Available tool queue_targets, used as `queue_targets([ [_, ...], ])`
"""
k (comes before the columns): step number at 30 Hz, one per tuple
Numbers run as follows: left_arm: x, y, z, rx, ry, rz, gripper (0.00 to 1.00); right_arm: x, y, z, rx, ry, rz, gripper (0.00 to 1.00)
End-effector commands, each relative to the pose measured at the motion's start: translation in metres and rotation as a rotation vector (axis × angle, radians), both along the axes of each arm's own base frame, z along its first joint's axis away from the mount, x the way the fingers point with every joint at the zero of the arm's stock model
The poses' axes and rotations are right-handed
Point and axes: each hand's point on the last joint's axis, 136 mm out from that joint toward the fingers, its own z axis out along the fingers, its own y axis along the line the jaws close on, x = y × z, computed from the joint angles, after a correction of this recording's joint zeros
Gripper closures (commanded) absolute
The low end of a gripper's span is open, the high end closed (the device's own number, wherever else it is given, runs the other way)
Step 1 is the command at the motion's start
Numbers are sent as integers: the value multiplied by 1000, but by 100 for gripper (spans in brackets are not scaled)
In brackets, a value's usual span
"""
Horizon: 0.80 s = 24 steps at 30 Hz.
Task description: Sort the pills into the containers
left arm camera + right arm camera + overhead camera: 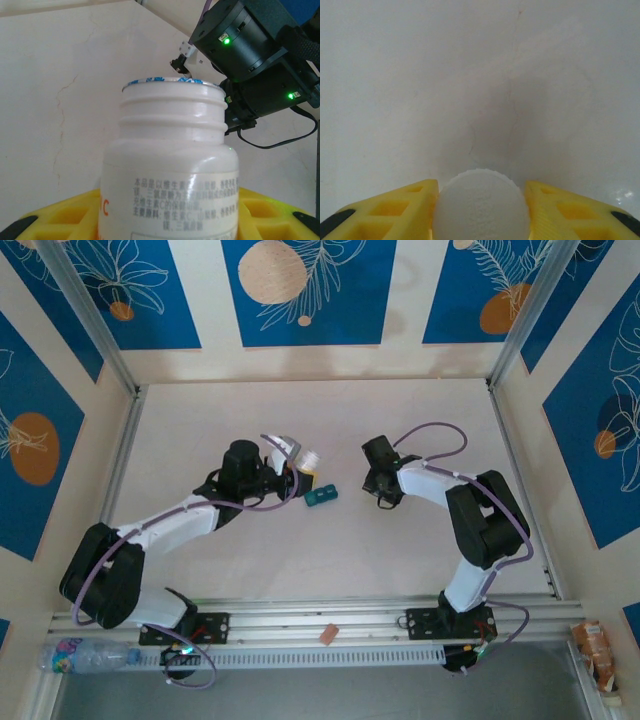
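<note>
I record the left gripper clamped on the uncapped white bottle, with a foil seal across its mouth. The teal pill box lies mid-tabletop, away from all edges and just beside that bottle. A white cap sits between the right gripper fingers; I cannot tell whether it is gripped or released.

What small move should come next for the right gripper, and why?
Probably lower the right gripper and set the white ridged plastic cap on the pale table. The left gripper holds the white plastic bottle, its mouth sealed by foil, so that gripper likely needs freeing to peel it before pills reach the dark teal pill box.
</note>
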Motion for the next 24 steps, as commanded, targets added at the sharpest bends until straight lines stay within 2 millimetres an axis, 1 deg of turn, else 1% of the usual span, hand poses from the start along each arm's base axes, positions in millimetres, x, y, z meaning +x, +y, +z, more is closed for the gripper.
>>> queue_targets([
  [1,2,3,15,-22,-55,7,100,1,3,9,2,-1,2,49],
  [2,2,2,14,-22,-56,7,100,2,4,12,8,-9,9,47],
  [5,3,2,16,-27,-59,5,100,4,7,25,17,-31,36,36],
  [11,3,3,19,-31,-66,14,100,11,10,61,23,-103,98,14],
  [13,2,4,19,-29,-70,16,100,14,9,75,5,-126,117,7],
  [15,2,5,19,-26,-73,17,100,17,5,87,-24,-147,121,2],
  [19,4,5,19,-22,-77,17,100,22,-8,109,-116,-202,121,1],
  [22,4,5,23,-24,-86,18,100,25,-18,122,-187,-226,109,1],
  [24,5,5,24,-21,-89,18,100,26,-23,127,-233,-224,108,1],
])
